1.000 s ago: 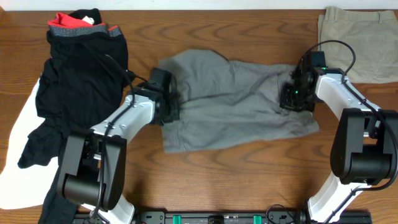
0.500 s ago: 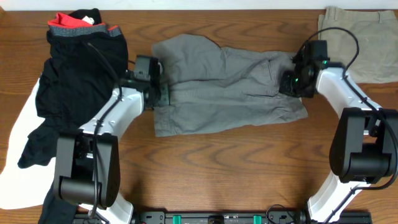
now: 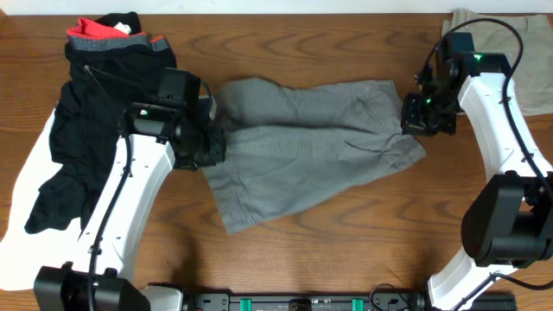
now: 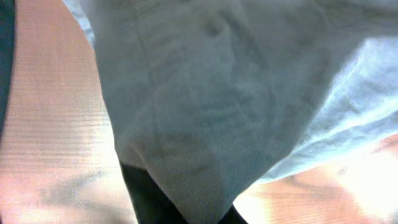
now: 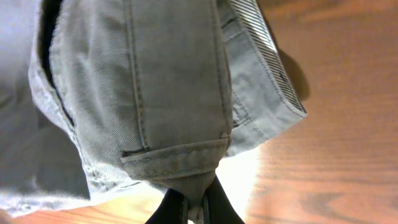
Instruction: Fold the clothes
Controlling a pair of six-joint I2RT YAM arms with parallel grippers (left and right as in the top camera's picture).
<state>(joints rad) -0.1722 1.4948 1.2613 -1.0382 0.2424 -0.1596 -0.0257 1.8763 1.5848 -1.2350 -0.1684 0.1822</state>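
grey shorts [image 3: 311, 142] stretched between the arms over mid tabletop [image 3: 346, 259], left fingers [image 4: 149, 200] pinched shut on one edge, right fingers [image 5: 175, 209] clamped on the waistband. pull apart too hard and a thin pinch could slip, and that sagging lower leg may drag and crease.

A brown wood-grain table [image 3: 346, 250] carries everything. Plain mid-grey fabric shorts [image 3: 302, 155] spread across its middle. A heap of black garments [image 3: 95, 147], one with a red-and-grey band [image 3: 108, 34], fills the upper left, partly over a white cloth [image 3: 17, 250] at the left edge. Flat beige shorts [image 3: 537, 86] lie in the upper right corner.
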